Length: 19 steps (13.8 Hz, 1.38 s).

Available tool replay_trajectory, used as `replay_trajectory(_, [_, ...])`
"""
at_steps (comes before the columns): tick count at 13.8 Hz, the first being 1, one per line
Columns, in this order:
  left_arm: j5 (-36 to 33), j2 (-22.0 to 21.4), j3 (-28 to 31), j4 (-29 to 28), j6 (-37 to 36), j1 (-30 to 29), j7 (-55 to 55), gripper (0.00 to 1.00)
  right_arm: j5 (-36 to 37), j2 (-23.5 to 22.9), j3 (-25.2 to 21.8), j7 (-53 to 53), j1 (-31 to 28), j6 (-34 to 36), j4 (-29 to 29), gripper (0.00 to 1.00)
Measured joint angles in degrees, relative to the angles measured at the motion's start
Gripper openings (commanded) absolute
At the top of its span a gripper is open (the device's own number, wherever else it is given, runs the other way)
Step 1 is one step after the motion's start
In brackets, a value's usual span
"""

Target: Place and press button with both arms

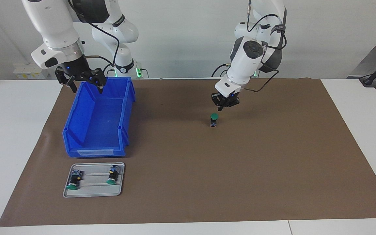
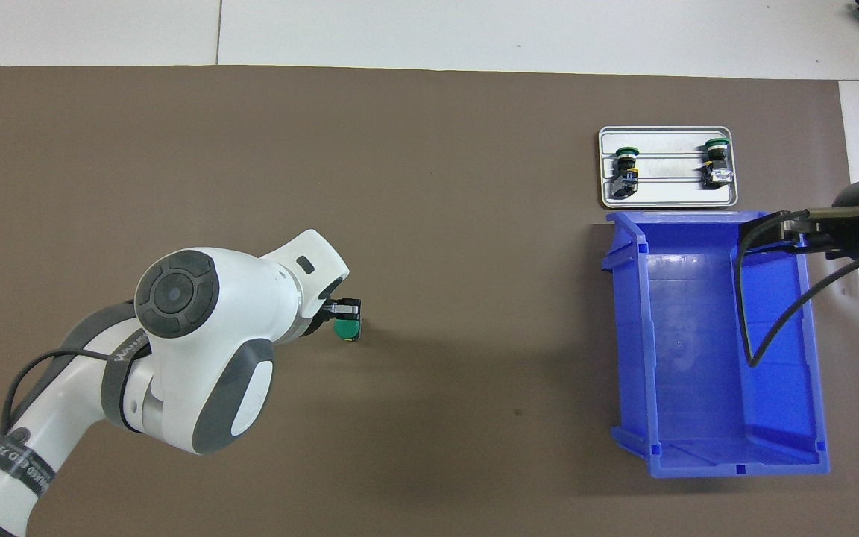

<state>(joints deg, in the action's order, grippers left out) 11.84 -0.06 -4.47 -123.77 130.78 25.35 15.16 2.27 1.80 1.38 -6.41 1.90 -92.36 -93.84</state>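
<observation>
— Facing view first: where is the button (image 1: pixel 214 119)?

— Upright on the brown mat (image 1: pixel 240 169), green cap on top, near the middle of the table and well apart from the blue bin (image 1: pixel 98 130).

— And the left gripper (image 1: pixel 224 103)?

— It hangs just above the button's cap, a small gap showing between them, its fingertips pinched together with nothing between them.

— The right gripper (image 1: pixel 82 78)?

— It waits over the bin's end farthest from the robots, jaws spread wide, holding nothing.

— Anything else on the table?

— A grey tray (image 1: pixel 94 192) sits just past the bin, farther from the robots, toward the right arm's end. Two spare green-capped buttons lie on their sides in it, one (image 1: pixel 74 180) beside the other (image 1: pixel 113 175).

— Now the overhead view.

— The left arm's wrist covers most of the left gripper (image 2: pixel 346 307); its black tip shows right over the button (image 2: pixel 345 330), whose green cap peeks out below it. The bin (image 2: pixel 713 447) is open and bare inside, with the tray (image 2: pixel 668 198) touching or nearly touching its edge. Of the right gripper (image 2: pixel 810 224) only part shows, over the bin's corner.
</observation>
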Motion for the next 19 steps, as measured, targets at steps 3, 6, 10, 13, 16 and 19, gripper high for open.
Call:
replay_trajectory(3, [0.0,0.0,0.0,-1.4,2.2,0.0,0.0,0.00,0.0,0.0,-0.1,-0.1,-0.1,0.0,0.0,1.00])
replay_trajectory(6, [0.0,0.0,0.0,-2.1,4.0,0.0,0.0,0.00,0.0,0.0,-0.2,-0.1,-0.8,0.0,0.0,1.00])
replay_trajectory(10, [0.0,0.3,0.0,-4.3,6.9,0.9,0.1,0.00,0.0,0.0,-0.2,-0.1,-0.9,0.0,0.0,1.00])
replay_trajectory(13, [0.0,1.3,0.0,-6.2,10.0,1.8,0.5,0.00,0.0,0.0,-0.2,-0.1,-0.9,0.0,0.0,1.00])
replay_trajectory(16, [0.0,1.4,0.1,-6.8,11.7,1.9,0.5,0.00,0.0,0.0,-0.2,-0.1,-0.9,0.0,0.0,1.00])
replay_trajectory(19, [0.0,1.4,0.1,-7.1,13.1,1.9,0.5,0.00,0.0,0.0,-0.2,-0.1,-0.9,0.0,0.0,1.00])
